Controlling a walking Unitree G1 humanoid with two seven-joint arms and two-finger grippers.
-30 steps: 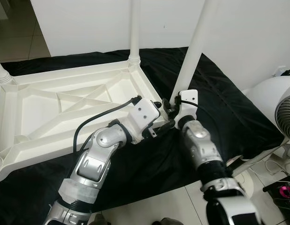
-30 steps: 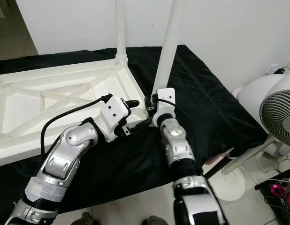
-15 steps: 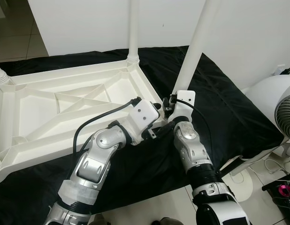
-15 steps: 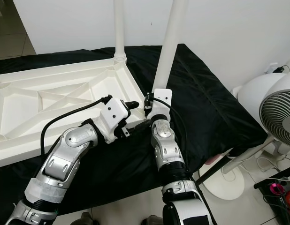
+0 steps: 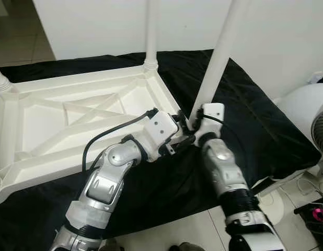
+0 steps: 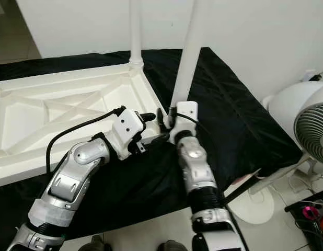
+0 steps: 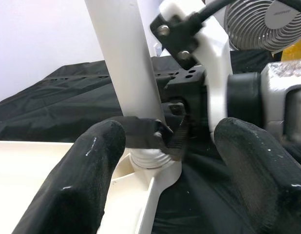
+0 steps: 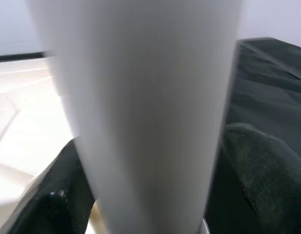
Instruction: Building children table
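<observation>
Right wrist view showed the right gripper (image 5: pixel 189 121) with fingers (image 8: pixel 260 161) open around the upright leg (image 5: pixel 220 57) at the upturned table's (image 5: pixel 57 130) near corner, left wrist view the left gripper (image 7: pixel 162 161) spread just beside.

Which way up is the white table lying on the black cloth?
Upside down. The table shows its ribbed underside, and its legs stand up from the corners. The right gripper is open around the near leg at its base.

A raised table (image 5: pixel 20 49) carries a black cloth (image 5: pixel 255 120); on the cloth lies an upturned white table (image 5: pixel 72 120).
</observation>
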